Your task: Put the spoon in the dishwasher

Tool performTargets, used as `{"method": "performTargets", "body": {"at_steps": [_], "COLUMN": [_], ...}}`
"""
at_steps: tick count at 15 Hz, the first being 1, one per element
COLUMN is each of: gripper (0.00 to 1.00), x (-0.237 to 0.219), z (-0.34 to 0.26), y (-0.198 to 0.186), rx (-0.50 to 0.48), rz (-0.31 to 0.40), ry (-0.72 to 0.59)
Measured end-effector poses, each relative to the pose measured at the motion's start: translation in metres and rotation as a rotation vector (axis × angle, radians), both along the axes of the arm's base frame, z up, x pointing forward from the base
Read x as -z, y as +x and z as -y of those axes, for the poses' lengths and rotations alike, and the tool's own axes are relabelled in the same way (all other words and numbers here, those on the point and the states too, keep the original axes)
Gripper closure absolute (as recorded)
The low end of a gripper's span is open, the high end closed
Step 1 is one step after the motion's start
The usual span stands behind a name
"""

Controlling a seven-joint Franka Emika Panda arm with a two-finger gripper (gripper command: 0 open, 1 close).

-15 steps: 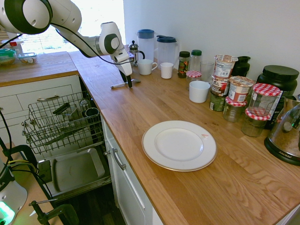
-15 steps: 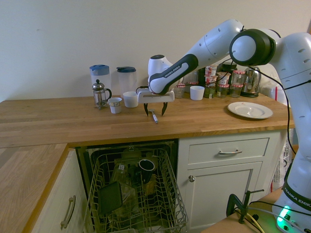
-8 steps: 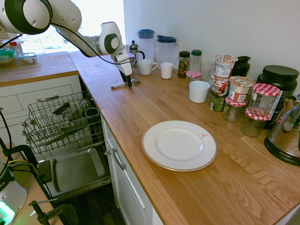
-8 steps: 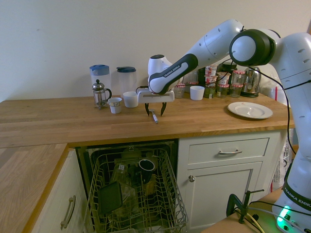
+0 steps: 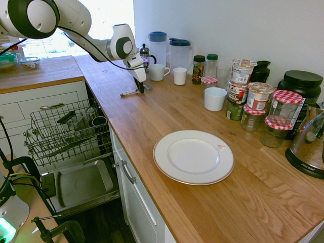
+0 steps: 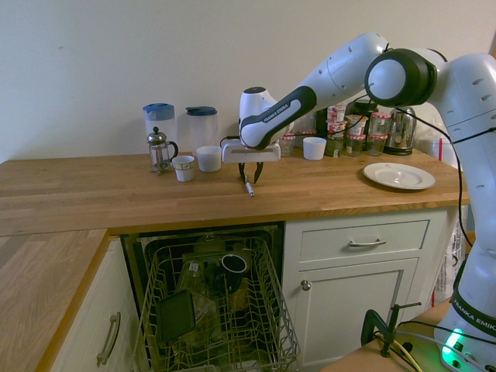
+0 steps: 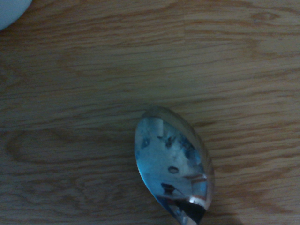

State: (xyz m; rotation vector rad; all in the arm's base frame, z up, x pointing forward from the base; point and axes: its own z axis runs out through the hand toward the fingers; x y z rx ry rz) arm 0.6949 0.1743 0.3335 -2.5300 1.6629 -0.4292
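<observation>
Silvery spoon [image 7: 174, 164] on wooden counter; dishwasher [image 6: 213, 310] open, rack out.

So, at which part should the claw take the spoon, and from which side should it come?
Best is probably the thin handle of the spoon, near the bowl, with the claw coming straight down and one finger on each long side. The spoon lies flat on the counter, and its handle is slim and straight, while the bowl is rounded and shiny, so it may slip.

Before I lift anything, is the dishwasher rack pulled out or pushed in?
Pulled out: the wire rack extends forward from beneath the counter, its interior exposed from above.
</observation>
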Motion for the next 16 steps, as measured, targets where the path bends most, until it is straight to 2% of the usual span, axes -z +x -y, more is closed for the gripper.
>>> {"method": "performTargets", "body": {"at_steps": [11, 16], "gripper": [1.00, 1.00], "x": [-0.005, -0.046], "z": [0.009, 0.012], "y": [0.001, -0.040], "rx": [0.034, 0.042], "rz": [-0.009, -0.006], "ry": [0.052, 0.068]}}
